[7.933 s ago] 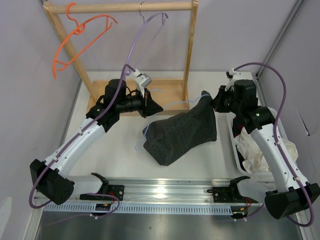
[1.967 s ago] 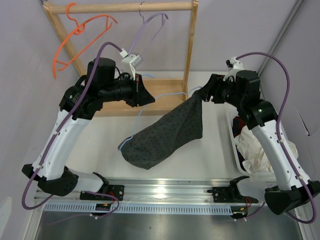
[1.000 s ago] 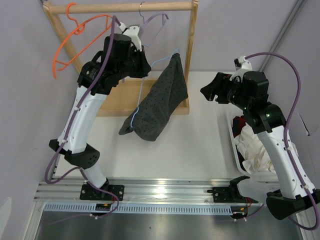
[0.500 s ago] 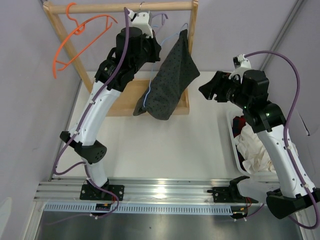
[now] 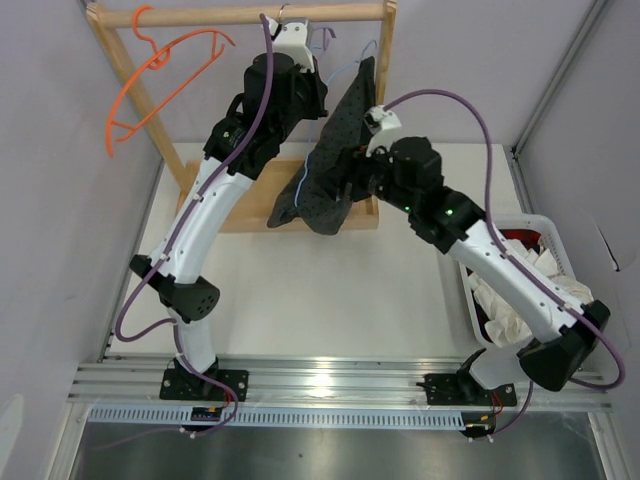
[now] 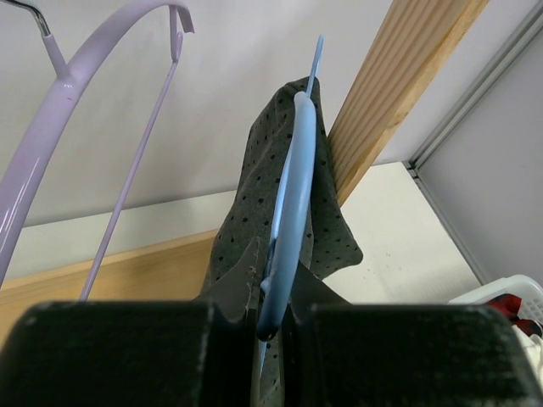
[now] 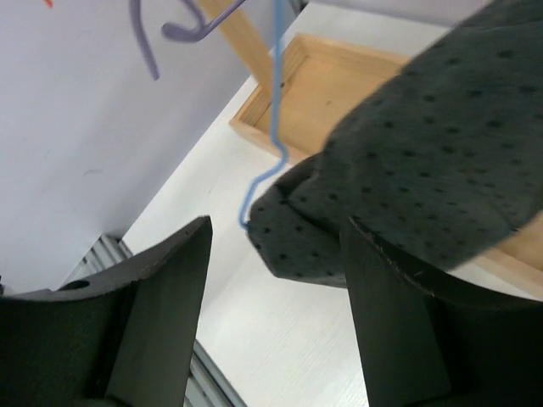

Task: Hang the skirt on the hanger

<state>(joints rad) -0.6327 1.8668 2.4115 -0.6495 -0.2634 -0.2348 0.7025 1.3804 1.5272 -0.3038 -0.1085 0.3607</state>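
Observation:
The dark dotted skirt [image 5: 340, 120] hangs draped over the light-blue hanger [image 5: 301, 190], high up beside the rack's right post. My left gripper [image 5: 320, 100] is shut on the hanger's wire, with skirt fabric on both sides of it. In the left wrist view the hanger [image 6: 293, 195] runs up from between the jaws, with the skirt [image 6: 254, 203] folded over it. My right gripper [image 5: 347, 180] stands open by the skirt's lower part. Seen from the right wrist, the skirt's lower corner [image 7: 339, 229] and a bend of hanger wire [image 7: 276, 102] lie beyond the spread fingers [image 7: 161, 288].
An orange hanger [image 5: 160, 75] and a purple hanger [image 5: 320, 35] hang on the wooden rail [image 5: 200, 15]. The rack's base tray [image 5: 250, 200] sits under the skirt. A white basket [image 5: 540, 222] with white and dark red cloth stands at the right.
My left arm lifted the hanger and skirt a little closer to the rail. My right arm swung left from the basket side to the skirt's lower part, jaws now open.

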